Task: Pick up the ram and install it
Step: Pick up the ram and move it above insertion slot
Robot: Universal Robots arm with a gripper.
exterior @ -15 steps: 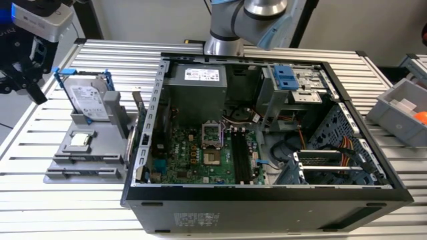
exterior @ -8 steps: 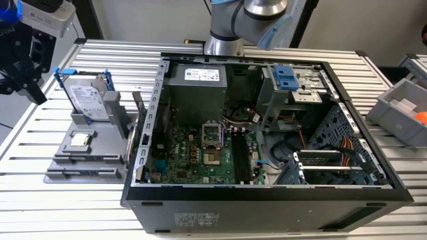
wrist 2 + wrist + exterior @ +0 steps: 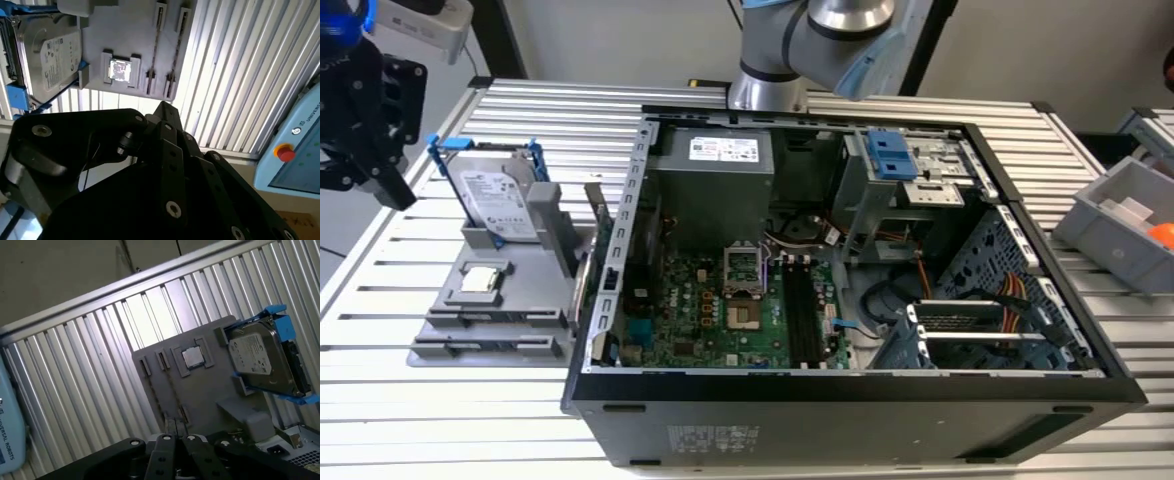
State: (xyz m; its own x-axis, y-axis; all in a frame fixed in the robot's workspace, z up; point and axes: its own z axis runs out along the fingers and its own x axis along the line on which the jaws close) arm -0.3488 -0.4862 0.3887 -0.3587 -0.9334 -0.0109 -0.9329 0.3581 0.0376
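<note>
So, exterior view first: one gripper (image 3: 380,185) hangs over the ribbed table (image 3: 400,400) at the exterior view's left. Just below and past its fingers sits one gray tray (image 3: 447,300), carrying one hard drive (image 3: 496,195) upright in a blue frame and one processor chip (image 3: 482,279). One open computer case (image 3: 854,390) sits beyond the tray. The case's side wall stands between the fingers and the motherboard (image 3: 707,320) with its long black slots (image 3: 803,310). One gray bin (image 3: 1121,215) sits well apart.

In the second wrist view, the gripper (image 3: 162,106) has its fingers drawn together with nothing between them. Its own black linkage blocks most of the near scene. Beyond the fingertips lie the tray (image 3: 125,25), the chip (image 3: 120,70) and two narrow holders (image 3: 155,45). The hard drive (image 3: 50,55) is off to one side, and one pendant (image 3: 295,150) to the other.

In the first wrist view, the gripper (image 3: 177,437) points at the two holders (image 3: 169,390). The chip (image 3: 191,356) is just past them, then the drive (image 3: 260,360).

As for the ram, each holder shows just a thin edge-on line, so I can't tell whether it's in there.
</note>
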